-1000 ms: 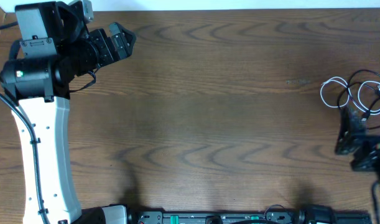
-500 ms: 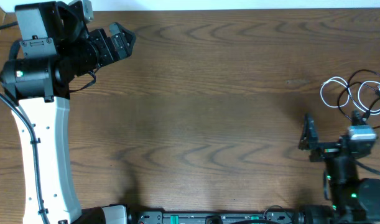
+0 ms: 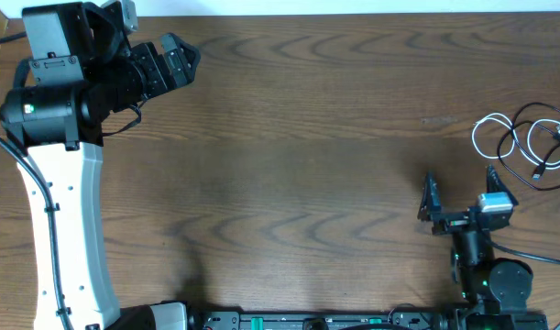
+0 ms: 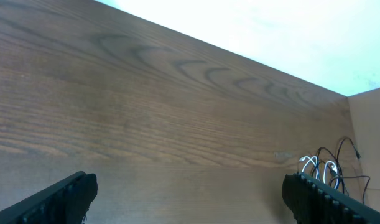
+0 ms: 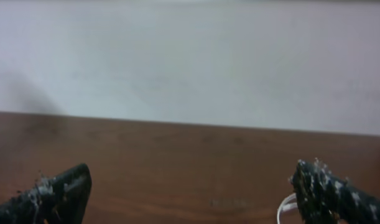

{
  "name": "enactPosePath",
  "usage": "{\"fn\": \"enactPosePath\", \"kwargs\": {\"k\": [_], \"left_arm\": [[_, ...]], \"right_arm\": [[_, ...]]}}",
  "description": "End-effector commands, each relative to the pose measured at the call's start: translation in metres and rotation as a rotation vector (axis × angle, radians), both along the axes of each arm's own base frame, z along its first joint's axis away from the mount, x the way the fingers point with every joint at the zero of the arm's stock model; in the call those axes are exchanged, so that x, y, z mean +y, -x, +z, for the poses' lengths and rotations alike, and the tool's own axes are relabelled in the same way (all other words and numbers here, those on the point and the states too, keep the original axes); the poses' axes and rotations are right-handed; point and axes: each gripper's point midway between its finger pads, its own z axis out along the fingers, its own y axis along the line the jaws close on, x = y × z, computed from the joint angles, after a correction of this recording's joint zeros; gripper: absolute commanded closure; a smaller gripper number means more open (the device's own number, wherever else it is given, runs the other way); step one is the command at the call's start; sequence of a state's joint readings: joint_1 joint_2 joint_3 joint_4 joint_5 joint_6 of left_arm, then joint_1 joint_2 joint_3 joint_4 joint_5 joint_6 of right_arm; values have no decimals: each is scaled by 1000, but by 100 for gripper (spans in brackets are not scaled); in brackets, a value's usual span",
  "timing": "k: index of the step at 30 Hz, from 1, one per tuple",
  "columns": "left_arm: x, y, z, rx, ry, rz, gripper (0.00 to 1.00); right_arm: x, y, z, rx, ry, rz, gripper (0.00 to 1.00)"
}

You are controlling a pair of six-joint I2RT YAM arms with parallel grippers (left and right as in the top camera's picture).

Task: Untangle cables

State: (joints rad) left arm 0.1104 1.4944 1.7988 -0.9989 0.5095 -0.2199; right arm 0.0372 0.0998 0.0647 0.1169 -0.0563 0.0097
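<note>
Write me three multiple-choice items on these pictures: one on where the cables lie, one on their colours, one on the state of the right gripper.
1. Seen from overhead, where on the table do the cables lie?
A) at the left edge
B) at the right edge
C) in the middle

2. What colours are the two cables?
A) white and black
B) red and blue
C) both yellow

3. How is the right gripper?
A) shut on a cable
B) jaws open, empty
C) out of view

Key:
1 B, the loops lie by the right edge.
2 A, one cord is white, the other black.
3 B, its jaws stand wide apart, short of the cables, with nothing between them.
</note>
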Motion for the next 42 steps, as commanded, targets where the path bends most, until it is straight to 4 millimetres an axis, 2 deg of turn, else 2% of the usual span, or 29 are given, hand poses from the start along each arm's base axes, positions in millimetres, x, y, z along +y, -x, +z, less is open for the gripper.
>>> {"fn": "enactPosePath", "kwargs": {"k": [1,6,10,42], "left_arm": [[2,-1,0,-2,-11,2,0],[2,-1,0,-2,-11,2,0],[2,-1,0,-2,-11,2,0],[2,-1,0,-2,-11,2,0]], "right_arm": [[0,0,-15,8,3,-4,1],[2,2,-26,41,5,5,1],[6,4,-56,161,10,28,1],[7,3,-56,164,-4,34,1]]}}
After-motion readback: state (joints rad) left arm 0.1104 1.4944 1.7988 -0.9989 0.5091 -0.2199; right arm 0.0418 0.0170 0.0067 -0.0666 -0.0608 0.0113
